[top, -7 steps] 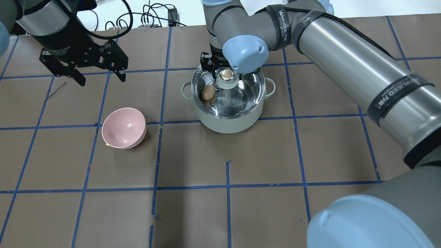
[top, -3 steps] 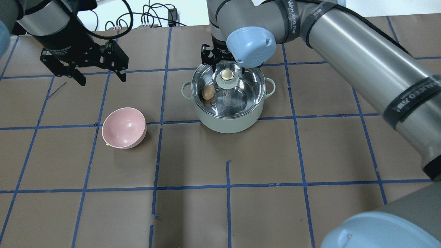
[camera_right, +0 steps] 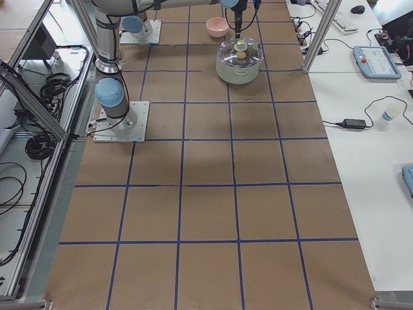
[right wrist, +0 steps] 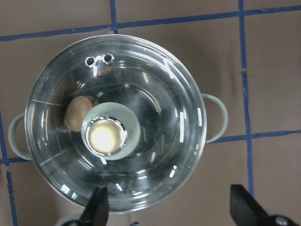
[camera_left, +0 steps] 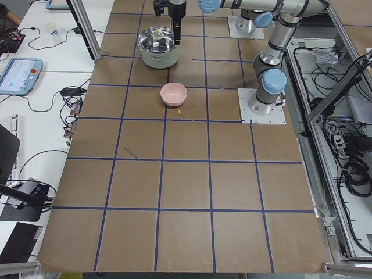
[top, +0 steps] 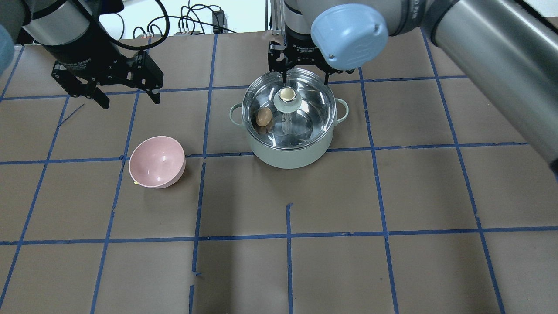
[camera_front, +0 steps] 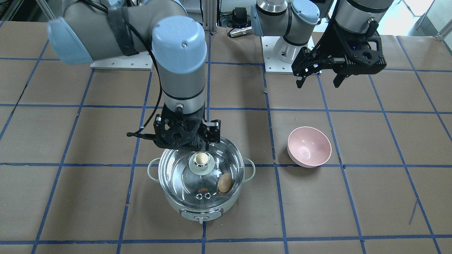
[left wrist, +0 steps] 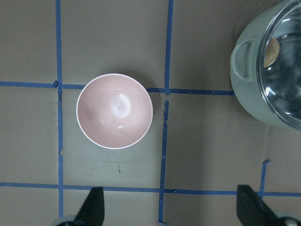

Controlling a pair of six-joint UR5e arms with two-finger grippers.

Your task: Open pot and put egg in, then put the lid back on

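Found clear glass dome lid (top: 305, 118) seated on mint-white steel-lined pot (top: 287, 158), small light-brown egg (top: 263, 117) inside, beneath right gripper (top: 305, 78), spread and empty. Left gripper (top: 130, 101) spread too, well aside. Judged task complete.

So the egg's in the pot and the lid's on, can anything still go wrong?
Maybe two things. The right gripper is rising open, already well clear of the lid and its knob; if it came back down low, a finger might clip the knob and tip the lid off. Also, the egg lies loose on the steel inside the pot, so a bump to the pot could roll and crack it.
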